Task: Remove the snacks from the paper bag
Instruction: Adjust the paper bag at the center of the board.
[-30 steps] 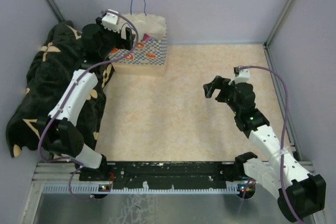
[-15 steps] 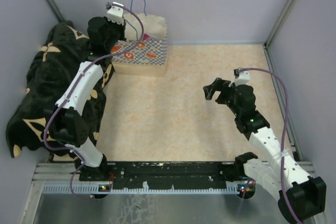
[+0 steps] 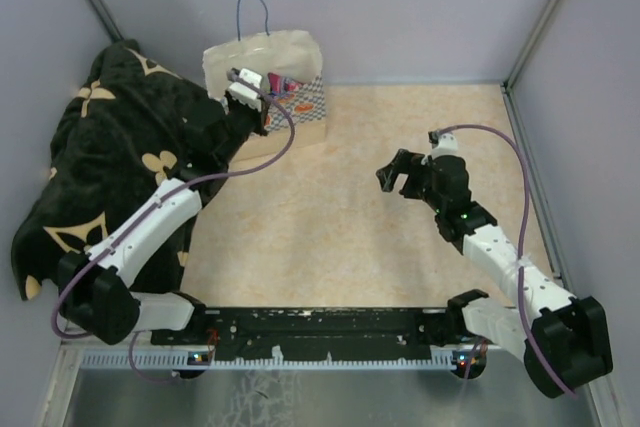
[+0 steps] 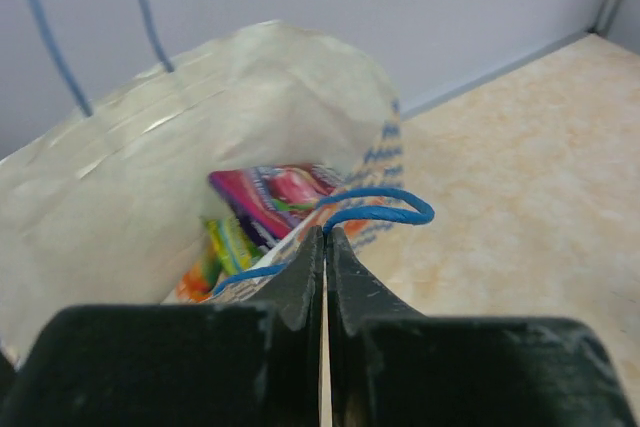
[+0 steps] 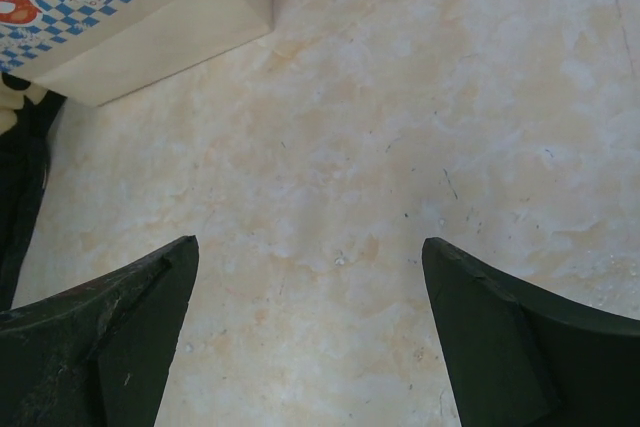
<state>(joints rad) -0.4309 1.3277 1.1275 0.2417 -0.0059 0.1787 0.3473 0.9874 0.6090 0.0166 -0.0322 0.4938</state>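
One paper bag [image 3: 262,57] stands tilted at the far-left corner of the bench [image 3: 400,117], just beside a black blanket [image 3: 100,157], its mouth open. Inside lie the snacks [image 4: 262,217]: three show, a purple packet [image 4: 285,190], a green-yellow packet [image 4: 225,242] and an orange packet [image 4: 193,282]; any deeper ones are hidden. The left claw [image 4: 322,235] is pinched closed on the nearer of the bag's two blue cord handles [image 4: 378,209]. The right claw [image 5: 308,243] hangs spread wide over bare bench.
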